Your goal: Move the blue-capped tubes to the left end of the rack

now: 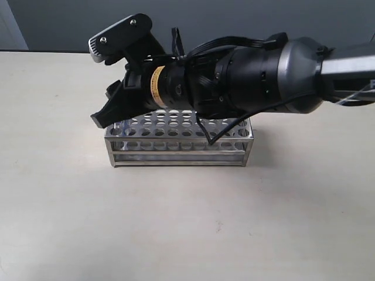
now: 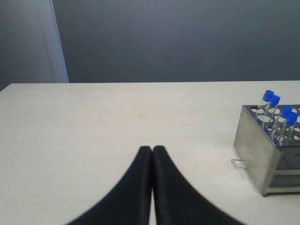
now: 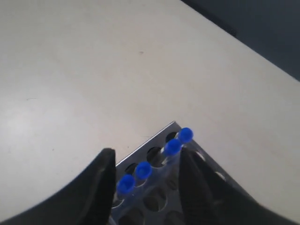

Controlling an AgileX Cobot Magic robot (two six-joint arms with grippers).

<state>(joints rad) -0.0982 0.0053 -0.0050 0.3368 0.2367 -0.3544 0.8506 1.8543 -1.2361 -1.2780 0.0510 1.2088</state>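
Ext. view: bare counter (image 1: 176, 222) up front; rack (image 1: 176, 143) sits mid-counter, upright, long side to the camera; right arm (image 1: 263, 76) reaches across over it from the right, w/ right end effector (image 1: 108, 108) down at the rack's left end; tubes hidden behind the arm here; grey wall (image 1: 58, 23) at the back.

Right wrist view: right end effector (image 3: 146, 154) stands wide, fingers (image 3: 101, 183) well apart, one on each side of the tubes (image 3: 173, 147); four tubes, blue caps, in one line along the end row of the rack (image 3: 161, 135), by a corner; one finger just beside the line, contact can't tell; no grip on them; counter (image 3: 70, 70) beyond.

Left wrist view: left end effector (image 2: 152, 149) closed, tips pressed together, holding nothing, low over the counter (image 2: 93, 122), well apart from the rack (image 2: 255, 150); the four tubes (image 2: 274, 101) stand leaning a little in the rack end nearest this arm; wall (image 2: 187, 37) behind.
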